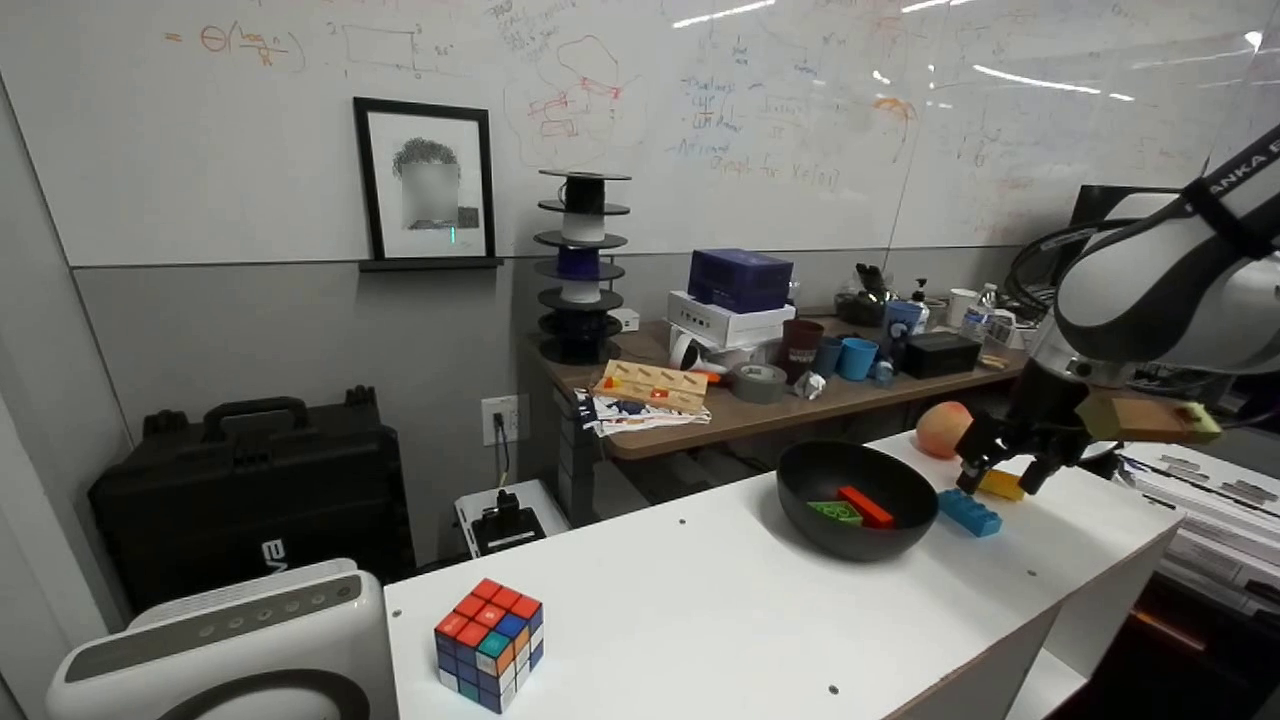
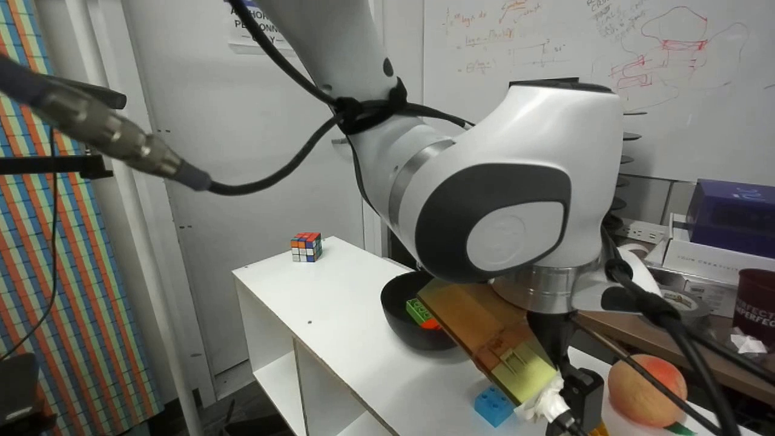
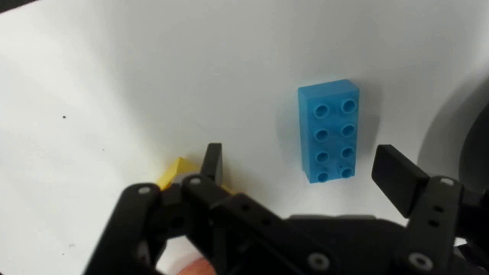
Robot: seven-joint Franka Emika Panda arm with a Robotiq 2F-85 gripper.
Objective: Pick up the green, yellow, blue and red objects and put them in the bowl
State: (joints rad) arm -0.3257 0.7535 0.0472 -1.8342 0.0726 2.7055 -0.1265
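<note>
Blue oblong block (image 3: 329, 133), top hollow-studded in two rows; fingers (image 3: 399, 179) spread wide.

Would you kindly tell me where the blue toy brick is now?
In an exterior view, the blue toy brick lies on the white tabletop, just right of the black bowl, between it and the yellow block.

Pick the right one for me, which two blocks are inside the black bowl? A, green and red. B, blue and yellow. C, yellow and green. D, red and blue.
A, since an exterior view shows the green block and the red block lying inside the black bowl, with the blue block and the yellow block outside it.
</note>
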